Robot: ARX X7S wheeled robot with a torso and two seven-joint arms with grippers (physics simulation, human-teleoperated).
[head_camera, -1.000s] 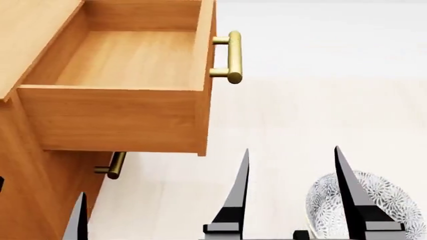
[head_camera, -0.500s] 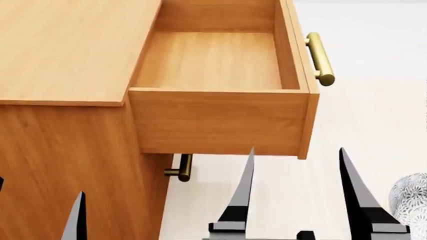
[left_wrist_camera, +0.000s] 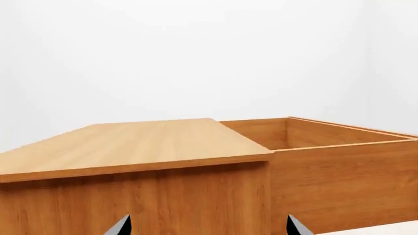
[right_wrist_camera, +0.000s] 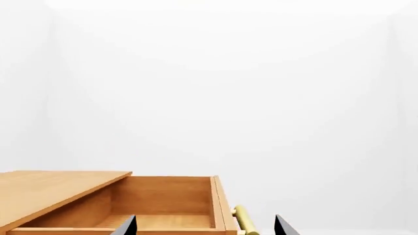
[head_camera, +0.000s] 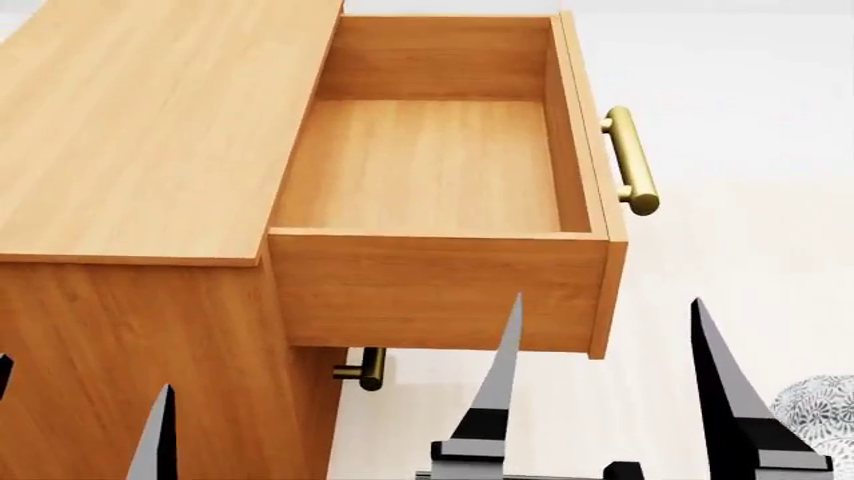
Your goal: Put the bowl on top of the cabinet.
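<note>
The cabinet (head_camera: 134,130) is light-brown wood and fills the left of the head view, its flat top bare. Its top drawer (head_camera: 427,165) is pulled out and empty, with a brass bar handle (head_camera: 630,160). Only part of the black-patterned white bowl (head_camera: 821,408) shows, on the pale floor at the lower right corner, behind my right gripper's outer finger. My right gripper (head_camera: 605,305) stands open and empty in front of the drawer. My left gripper (head_camera: 83,375) is open and empty before the cabinet's side. In the wrist views the left gripper (left_wrist_camera: 207,223) faces the cabinet (left_wrist_camera: 137,142), and the right gripper (right_wrist_camera: 205,223) faces the drawer (right_wrist_camera: 163,205).
A second brass handle (head_camera: 363,368) sticks out from the cabinet front below the open drawer. Pale floor (head_camera: 747,250) spreads to the right of the cabinet. Plain white walls stand behind it in both wrist views.
The head view has swung left and up over the cabinet: more of its flat top now shows. The bowl's place in the view has shifted from lower right to the very corner. Both grippers stay open.
</note>
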